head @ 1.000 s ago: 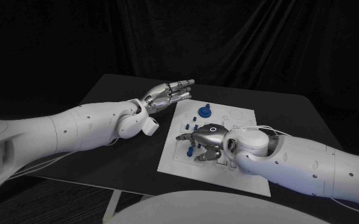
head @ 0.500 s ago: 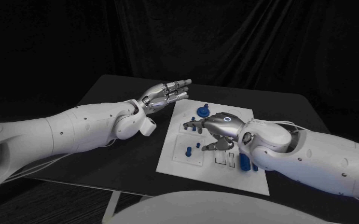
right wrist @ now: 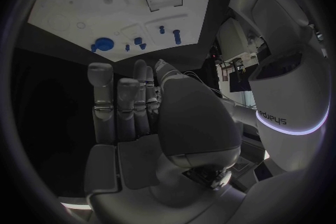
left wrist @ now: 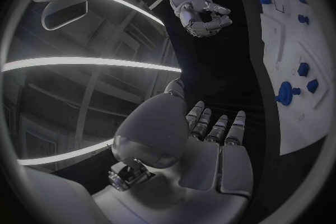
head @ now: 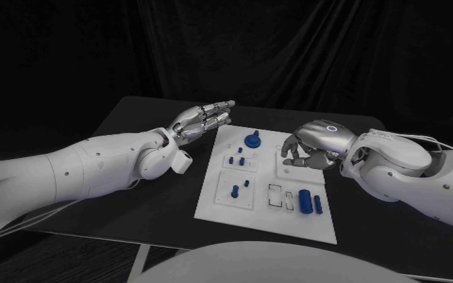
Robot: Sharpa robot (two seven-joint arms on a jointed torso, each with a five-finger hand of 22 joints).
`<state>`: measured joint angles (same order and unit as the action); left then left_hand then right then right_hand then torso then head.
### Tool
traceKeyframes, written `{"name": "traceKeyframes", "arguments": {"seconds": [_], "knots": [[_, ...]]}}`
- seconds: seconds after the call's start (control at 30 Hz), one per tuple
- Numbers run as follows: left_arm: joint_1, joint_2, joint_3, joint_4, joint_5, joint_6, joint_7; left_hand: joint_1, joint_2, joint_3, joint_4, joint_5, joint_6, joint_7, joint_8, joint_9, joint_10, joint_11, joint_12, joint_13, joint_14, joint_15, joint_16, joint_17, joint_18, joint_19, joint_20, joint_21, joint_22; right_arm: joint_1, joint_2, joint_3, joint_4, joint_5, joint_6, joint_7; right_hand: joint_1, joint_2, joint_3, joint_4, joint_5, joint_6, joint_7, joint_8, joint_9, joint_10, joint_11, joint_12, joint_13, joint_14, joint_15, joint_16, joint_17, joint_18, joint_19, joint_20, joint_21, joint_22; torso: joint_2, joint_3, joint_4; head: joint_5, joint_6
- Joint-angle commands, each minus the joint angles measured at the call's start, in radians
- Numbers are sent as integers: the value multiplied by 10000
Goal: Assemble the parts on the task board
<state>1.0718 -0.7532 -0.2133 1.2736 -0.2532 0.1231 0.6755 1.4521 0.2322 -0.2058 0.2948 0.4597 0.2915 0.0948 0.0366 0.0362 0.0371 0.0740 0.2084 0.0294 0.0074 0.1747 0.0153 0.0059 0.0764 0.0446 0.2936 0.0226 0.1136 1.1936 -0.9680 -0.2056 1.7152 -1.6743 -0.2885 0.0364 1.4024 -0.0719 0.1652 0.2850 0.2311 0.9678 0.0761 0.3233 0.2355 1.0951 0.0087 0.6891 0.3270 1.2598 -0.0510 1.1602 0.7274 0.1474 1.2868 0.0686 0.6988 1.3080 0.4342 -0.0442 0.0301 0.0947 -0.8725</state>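
The white task board [head: 269, 221] lies in the middle of the table. On it a round blue part [head: 253, 141] stands at the far end, small blue pegs [head: 237, 160] stand mid-board, and two blue cylinders [head: 311, 202] lie side by side near the right edge. My right hand [head: 311, 147] hovers over the board's far right corner with its fingers curled in, and nothing shows in them. My left hand [head: 203, 119] is held flat with its fingers stretched out, above the table just left of the board's far corner. The left wrist view shows the board [left wrist: 294, 33], the round part [left wrist: 285, 92] and my right hand [left wrist: 199, 8].
The black table [head: 141, 198] spreads left of the board, under my left arm. Its right side [head: 378, 132] runs beneath my right arm. A black curtain hangs behind the table. Two black-outlined rectangular slots [head: 277, 194] sit next to the cylinders.
My right hand has lifted off the near part of the board and drawn back to its far right corner, uncovering the two blue cylinders. My left hand has hardly moved.
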Motion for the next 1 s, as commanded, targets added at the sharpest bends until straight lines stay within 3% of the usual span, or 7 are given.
{"name": "traceKeyframes", "arguments": {"seconds": [0.03, 0.17, 0.37, 0.5, 0.73, 0.83, 1.0], "knots": [[-7, -54, 13, 147, 91, -461, 1239, -178, -26, -163, -9, -171, -200, 18, -22, -28, 10, 158, 70, 14, -16, -134, -43, -17, 49, -64, -37, -24, -28, 46, -186, 2, 41, 1403, 762, -495, -572, 134, 63, 3, 397, 222, -23, -39, 76, 851, -169, -35, 99, 722, -142, -32, 431, -80, 483, -210, 467, 573, 2, -3, 6, -61, -2], [-6, -159, 13, 328, 91, -612, 1254, -268, -43, -276, -15, -253, -544, -85, -74, -68, -14, 307, 36, 6, -35, -230, -72, -28, 115, -88, -76, -32, -68, 66, -332, 2, -93, 2602, 1386, -1169, -1278, 223, 38, 29, 394, 668, -171, -87, 192, 1860, -260, -92, 357, 1913, -279, 1032, 2800, -367, 1291, -363, 2045, 914, -3, -5, 1, -126, -2], [1, -329, 15, 621, 92, -816, 1305, -545, -69, -546, -16, -846, -1528, -747, -173, -164, -32, 166, -135, -16, -66, -146, -133, -51, 299, -123, -76, -37, -122, 78, -316, 2, -374, 4020, 2102, -2062, -1375, 145, 87, -38, 358, 492, -108, -462, 89, 2240, -244, -94, 620, 2089, -283, 1168, 3203, -491, 1551, -385, 2779, 1141, 1, 1, 0, -184, -2], [33, -531, 17, 945, 92, -944, 1357, -547, -56, -637, -27, -901, -2474, -1441, -280, -275, 209, 346, 27, 11, 84, 192, 85, 25, 443, -84, -10, -1, -49, 80, -237, 2, -522, 4388, 2426, -2538, -1314, -9, 148, -256, 159, 320, -26, -1015, -49, 2229, -100, 4212, 6086, 2104, -305, 940, 3184, -478, 1485, -335, 2471, 1176, 2, 2, -1, -221, -2], [271, -904, 18, 1505, -75, -1108, 1224, -412, -22, -702, -31, -879, -2212, -852, -224, -222, 726, 897, 545, 93, 628, 669, 641, 167, 364, 609, 31, 419, 849, 81, -111, 2, -661, 4563, 2948, -3183, -1724, 104, -15, -283, 14, 409, -29, -1075, 194, 4431, -265, 8548, 11970, 2876, -293, 3407, 7243, -739, 1960, -401, 4366, 1667, 6, -2, 8, -301, -2], [411, -1019, 18, 1634, -463, -1268, 1133, -15, -41, -657, -42, -588, -1932, -558, -173, -179, 1110, 1501, 1209, 177, 1179, 707, 1182, 268, 271, 1305, 7, 819, 1435, 81, -38, 2, -721, 4587, 3364, -3617, -2185, 169, -191, -104, -9, 403, -8, -1086, 273, 4757, -206, 8817, 12438, 3044, -232, 3939, 8139, -855, 2096, -365, 5178, 1820, 10, 0, 14, -348, -2], [528, -1034, 17, 1643, -821, -1414, 1030, 513, -89, -522, -59, -106, -1172, 10, -17, -80, 1201, 1601, 1568, 202, 1374, 682, 1437, 297, 207, 1564, -5, 956, 1517, 79, 84, 2, -777, 4598, 3987, -4488, -2782, 262, -375, -76, 86, 696, -15, -1002, 410, 4757, -99, 8817, 12438, 3110, -144, 4106, 8434, -1072, 2359, -301, 6568, 2103, 0, 0, 12, -443, -2]]}}
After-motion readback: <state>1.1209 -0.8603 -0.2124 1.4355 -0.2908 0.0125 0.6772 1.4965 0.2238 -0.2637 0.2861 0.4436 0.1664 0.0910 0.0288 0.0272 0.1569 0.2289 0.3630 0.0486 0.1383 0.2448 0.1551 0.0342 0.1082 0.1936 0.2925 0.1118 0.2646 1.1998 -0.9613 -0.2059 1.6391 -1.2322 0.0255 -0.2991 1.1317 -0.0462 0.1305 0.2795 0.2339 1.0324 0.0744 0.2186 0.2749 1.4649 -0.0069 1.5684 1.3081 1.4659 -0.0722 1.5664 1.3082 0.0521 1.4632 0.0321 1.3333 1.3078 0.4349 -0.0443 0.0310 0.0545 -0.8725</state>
